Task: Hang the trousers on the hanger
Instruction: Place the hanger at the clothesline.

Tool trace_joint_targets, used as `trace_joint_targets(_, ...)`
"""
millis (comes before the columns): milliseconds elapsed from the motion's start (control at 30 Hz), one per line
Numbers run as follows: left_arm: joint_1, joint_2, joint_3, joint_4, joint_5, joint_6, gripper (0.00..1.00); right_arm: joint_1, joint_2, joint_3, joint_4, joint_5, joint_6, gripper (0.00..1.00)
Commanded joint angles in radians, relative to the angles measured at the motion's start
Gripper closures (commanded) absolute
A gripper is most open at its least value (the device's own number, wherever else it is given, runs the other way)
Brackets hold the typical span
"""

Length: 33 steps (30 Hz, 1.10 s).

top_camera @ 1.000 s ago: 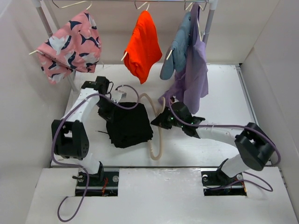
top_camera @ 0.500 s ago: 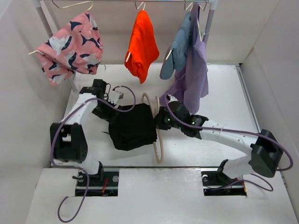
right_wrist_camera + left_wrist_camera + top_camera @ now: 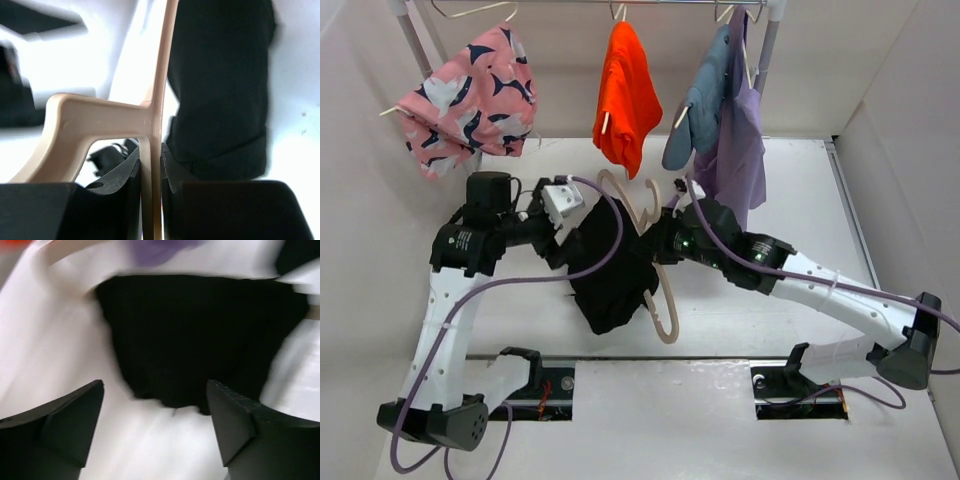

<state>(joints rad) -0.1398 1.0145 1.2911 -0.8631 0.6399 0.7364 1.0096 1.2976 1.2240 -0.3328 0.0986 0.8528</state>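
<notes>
The black trousers (image 3: 610, 278) hang folded over the pale beige hanger (image 3: 663, 318), lifted above the table. My right gripper (image 3: 658, 250) is shut on the hanger; in the right wrist view its fingers pinch the thin beige bar (image 3: 155, 100) at the right gripper (image 3: 150, 165), with the trousers (image 3: 225, 85) just to the right. The hanger's hook (image 3: 618, 186) points toward the rail. My left gripper (image 3: 563, 252) stands open beside the trousers' left edge. In the left wrist view the left gripper (image 3: 155, 407) holds nothing, with the trousers (image 3: 200, 335) a little ahead of the fingertips.
A rail (image 3: 670, 3) across the back carries a pink patterned garment (image 3: 470, 95), an orange garment (image 3: 625, 95) and blue and purple garments (image 3: 730, 140). The pink garment's hanger (image 3: 475, 10) hangs at the rail's left. White walls close in both sides.
My left gripper has opened and let go of the trousers, and the left arm has risen. The right arm has lifted the hanger, with the trousers on it, off the table.
</notes>
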Motion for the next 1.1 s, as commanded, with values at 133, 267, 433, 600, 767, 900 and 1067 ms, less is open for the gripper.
trace_joint_targets(133, -0.173, -0.022, 0.042, -0.121, 0.518, -0.125, 0.00, 0.033, -0.009, 0.169, 0.121, 0.053, 0.008, 1.00)
trace_joint_targets(267, -0.257, -0.109, -0.056, 0.242, 0.541, -0.532, 0.00, 0.070, 0.038, 0.229, 0.132, 0.093, 0.032, 1.00)
trace_joint_targets(433, -0.333, -0.160, -0.150, 0.604, 0.427, -0.926, 0.00, 0.105, 0.091, 0.285, 0.106, 0.252, 0.068, 1.00)
trace_joint_targets(600, -0.365, -0.102, -0.132, 0.558, 0.359, -0.979, 0.00, 0.145, 0.187, 0.411, 0.046, 0.351, 0.068, 1.00)
trace_joint_targets(767, -0.376, -0.070, -0.131, 0.452, 0.223, -0.945, 0.00, 0.179, 0.264, 0.520, 0.000, 0.417, 0.057, 1.00)
trace_joint_targets(900, -0.376, -0.019, -0.093, 0.340, 0.139, -0.876, 0.00, 0.190, 0.276, 0.540, -0.009, 0.426, 0.057, 1.00)
trace_joint_targets(1067, -0.376, -0.008, -0.082, 0.363, 0.165, -0.887, 0.42, 0.199, 0.295, 0.531, 0.000, 0.415, 0.057, 1.00)
